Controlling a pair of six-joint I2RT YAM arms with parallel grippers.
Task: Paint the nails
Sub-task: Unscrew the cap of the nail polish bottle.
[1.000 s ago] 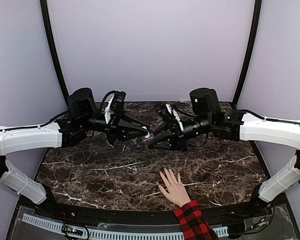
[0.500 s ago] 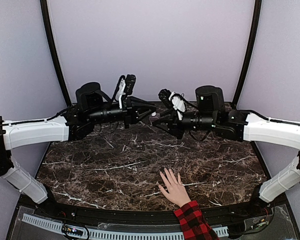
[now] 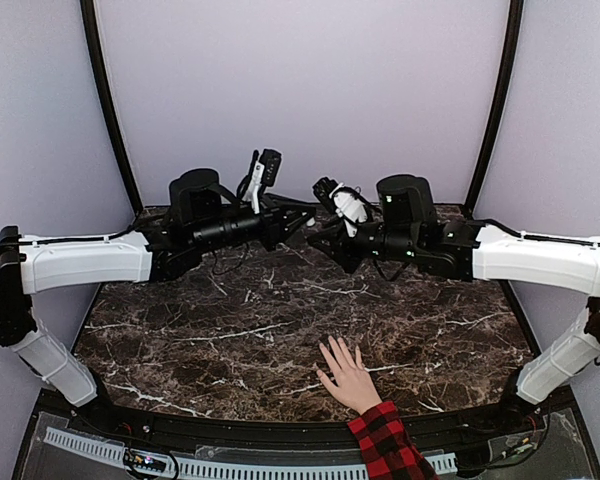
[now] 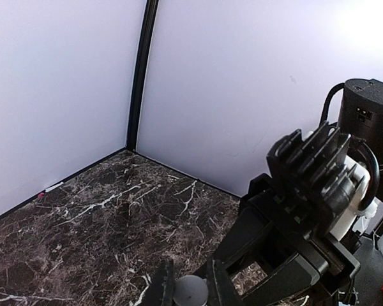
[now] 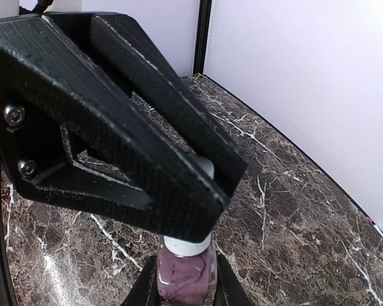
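Note:
In the top view a light-skinned hand [image 3: 348, 375] with a red-and-black plaid sleeve [image 3: 385, 445] lies flat near the table's front edge, fingers spread; the nails [image 3: 337, 343] are too small to make out. Both arms meet high above the back of the table. My right gripper [image 5: 184, 288] is shut on a small bottle of purple polish [image 5: 184, 274]. My left gripper [image 4: 190, 282] is shut on the bottle's white cap [image 4: 191, 293], which sits on the bottle. The two grippers [image 3: 302, 215] [image 3: 318, 240] touch tip to tip, far from the hand.
The dark marble tabletop [image 3: 200, 330] spreads below the arms. Pale walls with black corner posts [image 3: 105, 100] close in the back and sides. The right arm's wrist [image 4: 319, 191] fills the right side of the left wrist view.
Both arms have moved the joined grippers and the bottle back, high above the table. The hand has not moved.

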